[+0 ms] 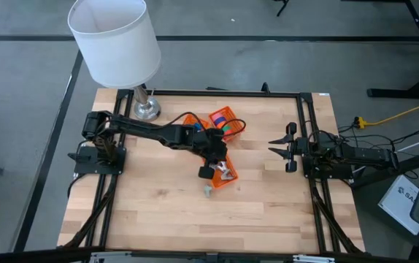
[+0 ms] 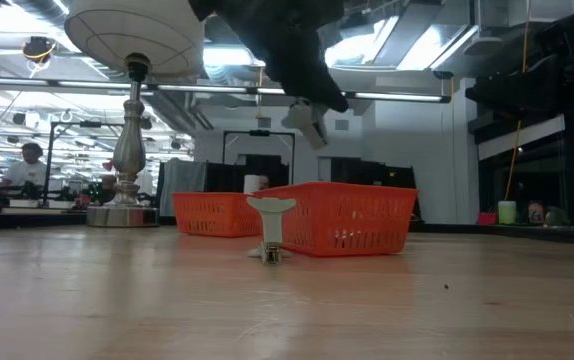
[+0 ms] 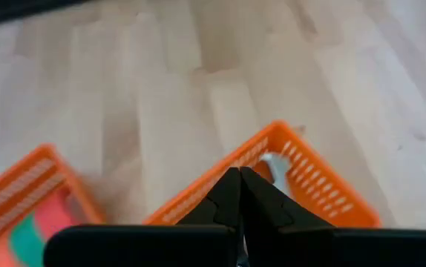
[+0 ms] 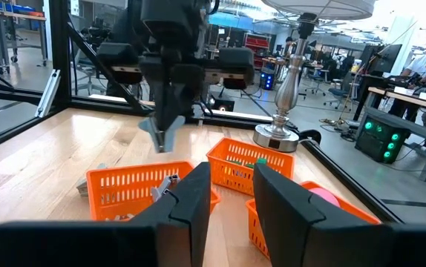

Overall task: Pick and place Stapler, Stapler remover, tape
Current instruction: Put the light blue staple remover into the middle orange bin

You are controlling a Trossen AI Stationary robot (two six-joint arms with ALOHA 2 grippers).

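While poised above the nearest orange basket (image 1: 223, 174), left hand (image 1: 211, 170) with fingers pressed together, gripping a small pale object, clear of the desk (image 1: 158, 212). Right hand (image 1: 277, 147) parked at the right side of the desk, well apart from the baskets, fingers parted, nothing between them. Three orange baskets grouped mid-desk beside the lamp (image 1: 114, 40): tape rolls (image 1: 225, 121), pink, green and red, in the far basket (image 1: 224, 117); a pale object, possibly the stapler remover (image 4: 167, 185), inside the nearest basket. Small whitish piece (image 2: 270, 228) standing on the desk just in front of that basket; cannot tell what exactly.
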